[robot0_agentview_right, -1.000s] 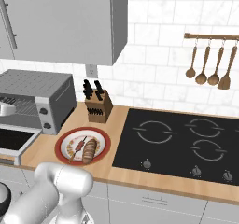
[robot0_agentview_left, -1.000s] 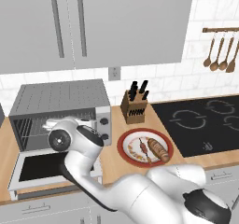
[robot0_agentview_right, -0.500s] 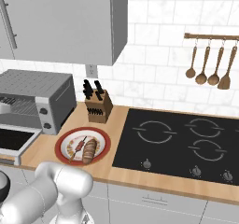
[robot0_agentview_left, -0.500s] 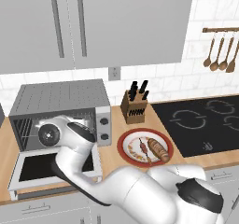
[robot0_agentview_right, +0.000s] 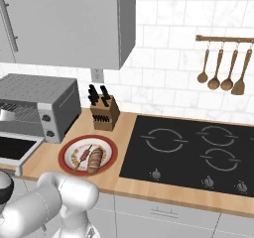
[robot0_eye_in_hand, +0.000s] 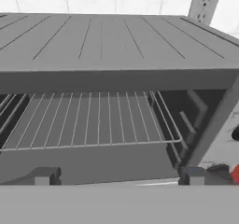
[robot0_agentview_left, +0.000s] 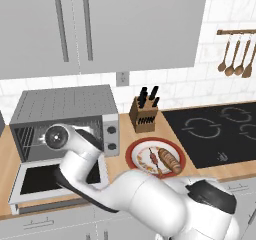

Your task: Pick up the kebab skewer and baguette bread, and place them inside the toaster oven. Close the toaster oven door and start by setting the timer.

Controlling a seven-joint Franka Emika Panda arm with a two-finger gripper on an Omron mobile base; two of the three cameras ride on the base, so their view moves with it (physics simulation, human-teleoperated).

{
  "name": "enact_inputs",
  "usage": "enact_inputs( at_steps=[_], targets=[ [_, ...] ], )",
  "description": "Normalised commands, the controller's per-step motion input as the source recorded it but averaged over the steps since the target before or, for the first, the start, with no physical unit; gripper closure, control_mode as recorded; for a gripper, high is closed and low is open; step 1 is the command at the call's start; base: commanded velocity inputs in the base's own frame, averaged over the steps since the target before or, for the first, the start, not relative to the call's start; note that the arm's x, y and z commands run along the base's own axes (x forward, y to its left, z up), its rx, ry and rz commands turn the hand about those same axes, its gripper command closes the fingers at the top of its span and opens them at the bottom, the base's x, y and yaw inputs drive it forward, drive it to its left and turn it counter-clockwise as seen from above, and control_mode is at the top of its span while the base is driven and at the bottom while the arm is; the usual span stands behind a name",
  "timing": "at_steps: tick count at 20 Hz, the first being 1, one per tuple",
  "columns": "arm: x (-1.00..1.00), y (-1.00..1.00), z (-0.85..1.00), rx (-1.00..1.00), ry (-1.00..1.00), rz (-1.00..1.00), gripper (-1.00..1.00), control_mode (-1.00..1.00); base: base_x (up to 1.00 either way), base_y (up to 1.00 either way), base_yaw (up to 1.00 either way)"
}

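At the far left of the left base view we see the toaster oven, a boxy silver-grey metal case with a ribbed top. Its cavity is open, and in the hand view we look straight into it: a thin wire rack of parallel rods lies flat across the dark inside, under the grooved grey roof. The toaster oven door is folded down flat in front, a silver frame around a dark glass window. On the right panel of the oven we see two small round dark knobs, one above the other.

The white, smooth arm bends in front of the oven mouth. In the hand view the gripper points at the cavity; its two small dark square fingertips stand far apart, released, with nothing between them.

Just right of the oven, on the pale wooden counter, a round plate with a red rim and a white centre holds both foods. The kebab skewer is a thin dark stick with small reddish and pale chunks, and the baguette bread lies just beside it to the right, a short golden-brown loaf with slanted score marks. Behind the plate stands a wooden knife block with black handles. Further right is a flat black glass cooktop with ring marks, and wooden spoons hang from a rail on the white tiled wall.
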Motion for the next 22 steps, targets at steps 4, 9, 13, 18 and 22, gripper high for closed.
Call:
enact_inputs(
  at_steps=[4,9,13,18,22],
  targets=[
    [0.52,-0.01,-0.55,0.0,0.0,0.11,-1.0,-1.0,0.0,0.0,0.0],
    [0.21,0.17,-0.62,0.0,-0.14,0.03,-1.0,-1.0,0.0,0.0,0.0],
    [0.23,0.17,-0.03,0.04,-0.02,0.0,-1.0,-1.0,0.0,0.0,0.0],
    [0.17,0.06,0.0,0.11,0.0,-0.01,-1.0,-1.0,0.0,0.0,0.0],
    [0.29,0.12,0.04,0.05,-0.06,0.0,-1.0,-1.0,0.0,0.0,0.0]
  ],
)
